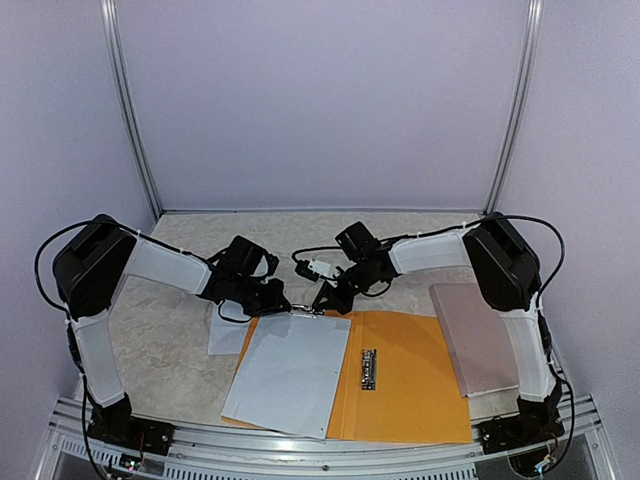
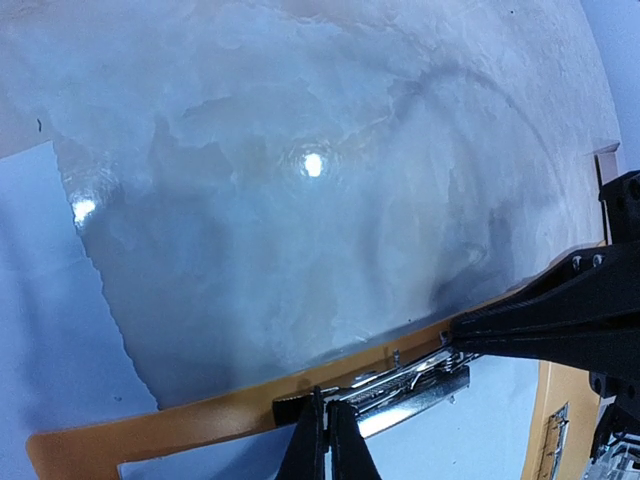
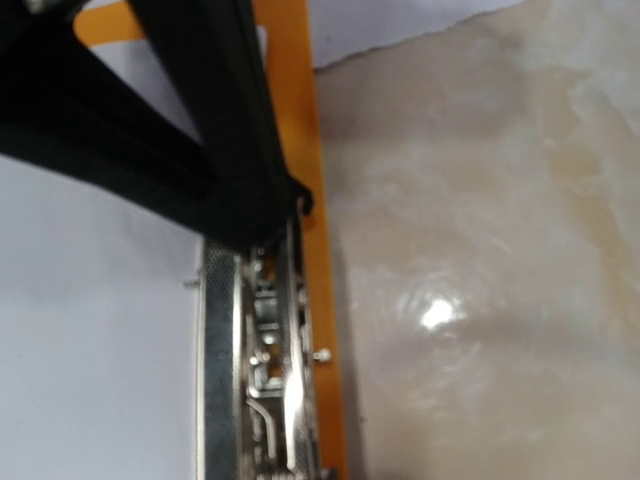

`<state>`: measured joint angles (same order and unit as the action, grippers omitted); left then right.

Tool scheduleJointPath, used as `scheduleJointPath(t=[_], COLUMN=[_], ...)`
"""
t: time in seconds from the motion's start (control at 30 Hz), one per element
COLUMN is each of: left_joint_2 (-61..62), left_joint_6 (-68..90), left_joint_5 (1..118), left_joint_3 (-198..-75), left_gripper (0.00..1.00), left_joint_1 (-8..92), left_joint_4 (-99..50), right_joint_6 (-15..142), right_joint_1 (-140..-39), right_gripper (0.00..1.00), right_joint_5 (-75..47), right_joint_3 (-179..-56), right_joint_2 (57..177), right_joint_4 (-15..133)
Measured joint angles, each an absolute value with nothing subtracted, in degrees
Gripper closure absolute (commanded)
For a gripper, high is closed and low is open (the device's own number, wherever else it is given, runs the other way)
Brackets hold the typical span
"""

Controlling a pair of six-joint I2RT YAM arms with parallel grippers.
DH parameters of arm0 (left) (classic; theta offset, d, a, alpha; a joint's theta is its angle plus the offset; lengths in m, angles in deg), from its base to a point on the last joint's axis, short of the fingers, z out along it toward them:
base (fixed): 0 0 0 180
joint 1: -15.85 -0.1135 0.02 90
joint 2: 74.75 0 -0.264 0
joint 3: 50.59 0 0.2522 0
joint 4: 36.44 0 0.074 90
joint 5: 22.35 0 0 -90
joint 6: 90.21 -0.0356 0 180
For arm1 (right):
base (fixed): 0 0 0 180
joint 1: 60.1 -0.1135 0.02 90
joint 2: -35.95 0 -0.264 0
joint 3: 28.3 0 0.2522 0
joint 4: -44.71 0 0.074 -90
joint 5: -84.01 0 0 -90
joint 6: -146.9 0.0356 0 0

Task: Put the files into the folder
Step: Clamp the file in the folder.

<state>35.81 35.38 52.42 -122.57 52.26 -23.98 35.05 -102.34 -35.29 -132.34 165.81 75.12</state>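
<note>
Most of the files (image 1: pixel 290 372) already lie inside the open folder (image 1: pixel 415 385). They are stacked on its left half, with their far edge up at the long metal clip (image 1: pixel 306 313) on the folder's far rim. One stray sheet (image 1: pixel 227 335) is not in. It lies on the counter (image 1: pixel 170 330) just left of the folder's far-left corner, and I cannot tell whether its right edge is lost under the stack or under the cover.

Both arms meet at the clip. My left fingers (image 2: pixel 311 450) are pressed fully together with their tips touching the clip at its left end, and I see nothing pinched between them. My right fingers (image 3: pixel 225 150) are likewise closed tight, with the tip at the clip's right end and no paper or lever showing between them. Neither wrist view settles whether the clip is clamped down on the sheets or standing raised.

The right half of the folder is bare apart from a small metal fitting (image 1: pixel 368 368) by the spine. A pinkish board (image 1: pixel 480 340) lies flat just beside the folder on the right and looks to be no part of the work.

My reading is that the bulk is placed. What remains is to secure the stack under the clip, bring the stray sheet in, and perhaps close the cover.
</note>
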Motion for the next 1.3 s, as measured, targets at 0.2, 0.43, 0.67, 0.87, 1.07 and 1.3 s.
scheduleJointPath(t=[0.2,0.43,0.67,0.87,1.07,1.3], left_joint_2=[36.4,36.7,37.1,37.5,37.9,38.0], left_joint_6=[35.4,35.3,35.3,35.3,35.1,34.0], left_joint_5=[52.1,51.4,50.3,48.7,46.7,45.8], left_joint_3=[-123.9,-125.1,-126.2,-126.8,-127.0,-127.1], left_gripper=[1.0,1.0,1.0,1.0,1.0,1.0], left_joint_1=[52.0,51.6,51.2,50.6,49.9,49.6], left_joint_4=[-22.8,-21.0,-19.6,-19.1,-19.1,-19.2], right_joint_6=[34.3,33.8,32.6,30.8,29.5,29.0], right_joint_1=[-102.3,-102.3,-102.3,-102.3,-102.3,-102.3], right_gripper=[1.0,1.0,1.0,1.0,1.0,1.0], right_joint_5=[-35.0,-35.0,-35.1,-35.1,-35.3,-35.4], right_joint_3=[-132.3,-132.4,-132.0,-131.8,-131.8,-132.3], right_joint_2=[165.8,165.8,165.7,165.5,165.5,165.7], right_joint_4=[75.2,75.2,74.9,74.7,74.7,75.3])
